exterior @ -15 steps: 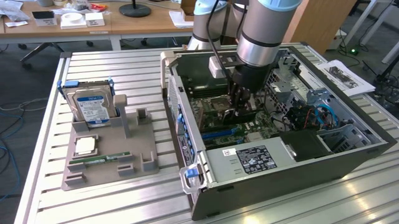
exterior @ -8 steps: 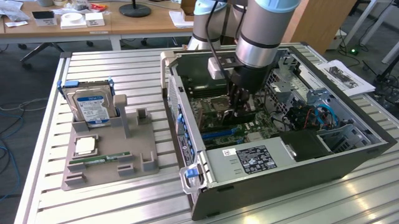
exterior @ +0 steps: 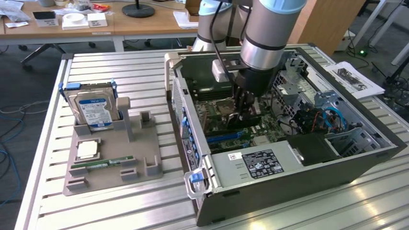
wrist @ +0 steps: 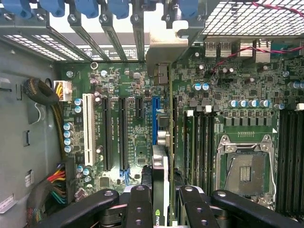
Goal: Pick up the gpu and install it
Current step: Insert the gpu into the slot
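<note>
The gpu (wrist: 160, 166) is seen edge-on in the wrist view, a thin dark card with a green logo, its silver bracket (wrist: 164, 52) reaching to the case's rear slot openings. My gripper (wrist: 164, 209) is shut on it, with black fingers (wrist: 138, 209) on either side. The card hangs just over the green motherboard (wrist: 128, 95), lined up beside the blue slot (wrist: 155, 114). In the exterior view my gripper (exterior: 246, 112) is lowered into the open computer case (exterior: 300, 165), with the gpu (exterior: 240, 120) dark beneath it.
A grey fixture tray (exterior: 137, 158) at the exterior view's left holds a hard drive (exterior: 95, 111), a CPU (exterior: 87, 149) and a RAM stick (exterior: 102, 164). The power supply (exterior: 255, 163), drive cage and cables (wrist: 52, 183) crowd the case. Papers (exterior: 355, 79) lie at the right.
</note>
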